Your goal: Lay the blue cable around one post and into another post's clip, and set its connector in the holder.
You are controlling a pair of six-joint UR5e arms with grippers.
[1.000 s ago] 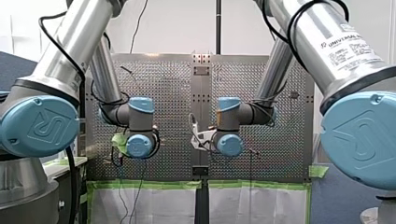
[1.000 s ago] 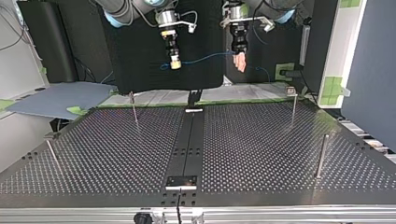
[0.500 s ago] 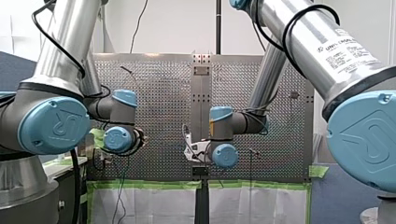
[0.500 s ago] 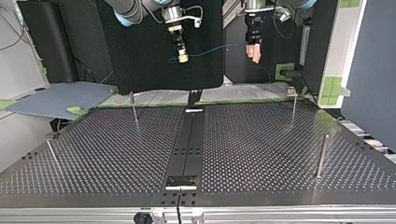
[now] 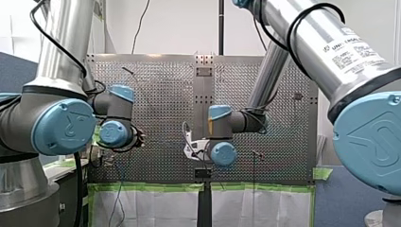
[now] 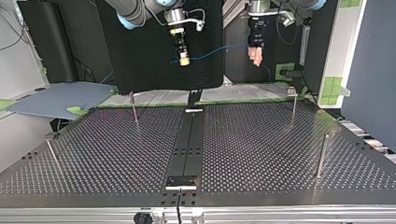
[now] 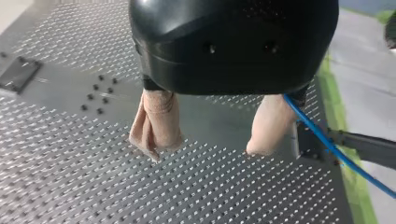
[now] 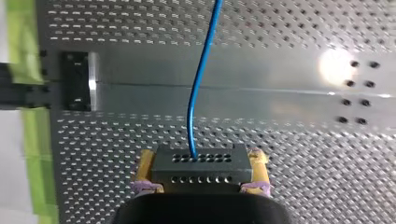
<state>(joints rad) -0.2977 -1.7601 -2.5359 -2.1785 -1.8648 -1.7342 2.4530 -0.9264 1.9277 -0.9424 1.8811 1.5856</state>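
Now, connector (image 8: 200,161): clamped in right hand (image 8: 201,171)
Left hand (image 7: 205,147): fingers apart, cable (image 7: 334,153) beside one
Change: both hands drifted toward top view's right

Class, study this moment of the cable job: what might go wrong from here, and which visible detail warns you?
1. The left gripper has open jaws; the blue cable runs outside one finger, so it may slide off uncontrolled.
2. The right gripper holds the connector well above the table; any slack could snag a post.
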